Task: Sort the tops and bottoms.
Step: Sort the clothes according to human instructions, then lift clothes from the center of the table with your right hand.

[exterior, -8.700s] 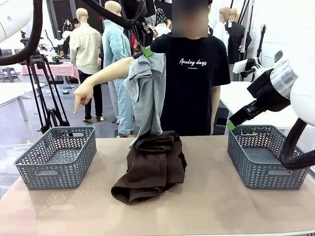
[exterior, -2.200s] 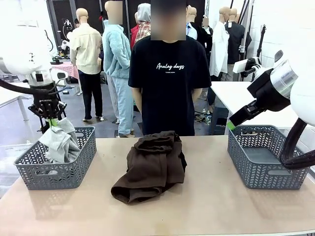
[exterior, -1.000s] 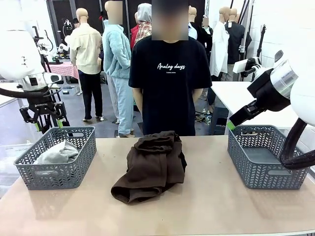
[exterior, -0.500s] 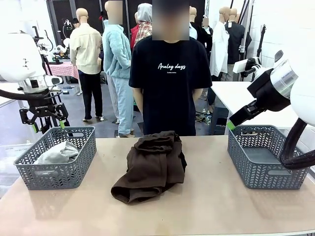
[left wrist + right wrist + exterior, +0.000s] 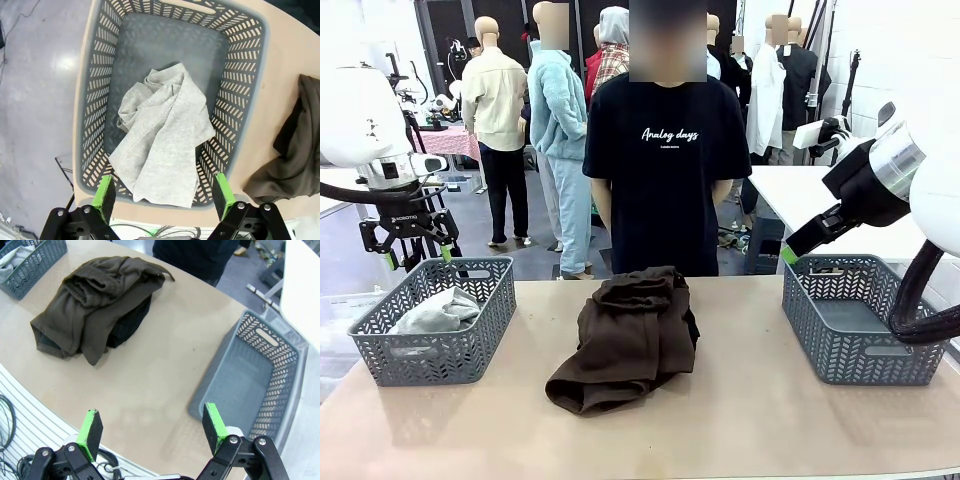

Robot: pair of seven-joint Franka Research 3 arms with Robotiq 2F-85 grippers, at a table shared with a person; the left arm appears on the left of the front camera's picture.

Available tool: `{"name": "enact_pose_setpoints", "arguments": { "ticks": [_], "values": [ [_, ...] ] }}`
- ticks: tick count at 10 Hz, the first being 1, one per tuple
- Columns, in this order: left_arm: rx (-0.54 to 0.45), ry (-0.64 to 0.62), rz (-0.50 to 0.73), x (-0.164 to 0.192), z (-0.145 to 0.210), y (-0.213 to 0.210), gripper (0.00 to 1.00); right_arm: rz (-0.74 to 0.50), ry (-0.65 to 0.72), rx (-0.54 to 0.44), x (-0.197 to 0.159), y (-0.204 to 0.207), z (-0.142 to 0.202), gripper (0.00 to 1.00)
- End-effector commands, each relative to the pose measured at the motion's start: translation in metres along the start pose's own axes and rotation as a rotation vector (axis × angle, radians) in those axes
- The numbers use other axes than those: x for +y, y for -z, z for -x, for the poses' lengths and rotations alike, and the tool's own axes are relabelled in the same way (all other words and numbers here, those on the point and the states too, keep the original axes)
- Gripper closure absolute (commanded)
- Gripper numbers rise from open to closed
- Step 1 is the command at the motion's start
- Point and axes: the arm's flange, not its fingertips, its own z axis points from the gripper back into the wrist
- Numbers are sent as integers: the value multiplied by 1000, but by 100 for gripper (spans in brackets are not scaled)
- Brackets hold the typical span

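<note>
Because the brown trousers point(image 5: 630, 335) in the middle of the frame look soft, thick and floppy, a top fold seems best to pinch. The grey top point(image 5: 165, 135) lies in the basket point(image 5: 470, 340) at the left. The left gripper point(image 5: 417, 255) and the right gripper point(image 5: 151, 427) are spread wide, empty.

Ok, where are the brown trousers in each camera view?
Front view: brown trousers heaped at centre.
Left wrist view: brown trousers at the right edge.
Right wrist view: brown trousers upper left of centre.
Shared landmark: the grey basket holding the light grey garment: left in front, central in left wrist, top-left corner in right wrist.
</note>
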Motion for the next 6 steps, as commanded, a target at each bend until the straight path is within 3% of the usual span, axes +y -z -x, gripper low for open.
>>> {"name": "enact_pose_setpoints", "arguments": {
  "ticks": [1, 6],
  "values": [
    [4, 0, 0, 1, 2, -1, 0, -3, 1, 3, 0, 2, 0, 0],
    [4, 0, 0, 1, 2, -1, 0, -3, 1, 3, 0, 2, 0, 0]
  ]
}}
